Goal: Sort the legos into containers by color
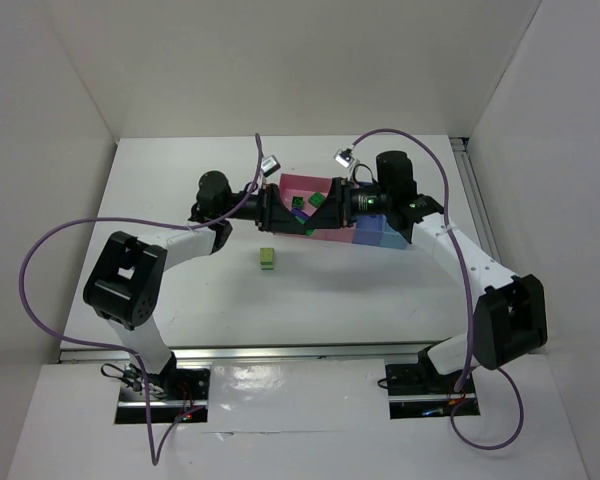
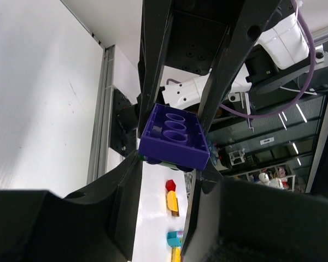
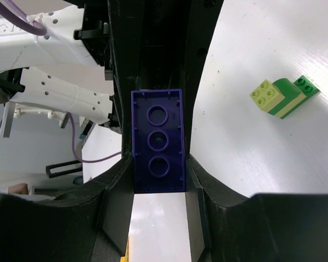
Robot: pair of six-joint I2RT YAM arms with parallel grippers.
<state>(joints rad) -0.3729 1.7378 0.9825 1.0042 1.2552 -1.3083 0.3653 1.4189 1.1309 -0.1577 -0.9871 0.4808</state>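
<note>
A dark blue-purple brick [image 1: 307, 228] hangs in the air between my two grippers, above the pink bins [image 1: 298, 184]. My left gripper [image 1: 288, 214] and right gripper [image 1: 322, 212] meet tip to tip and both clamp it. In the left wrist view its hollow underside [image 2: 175, 135] sits at my fingertips [image 2: 169, 169], with a green and white piece stuck under it. In the right wrist view the brick [image 3: 157, 141] is between my jaws [image 3: 157, 164]. Green legos [image 1: 317, 200] lie in the pink bin. A lime and green lego cluster [image 1: 268, 258] lies on the table, also in the right wrist view [image 3: 284, 95].
The dark blue bin [image 1: 368, 230] and light blue bin [image 1: 390, 241] sit right of the pink ones, partly under the right arm. White walls enclose the table [image 1: 180, 290]. Purple cables loop over both arms. Small red, yellow and cyan pieces [image 2: 172, 201] show past the left jaws.
</note>
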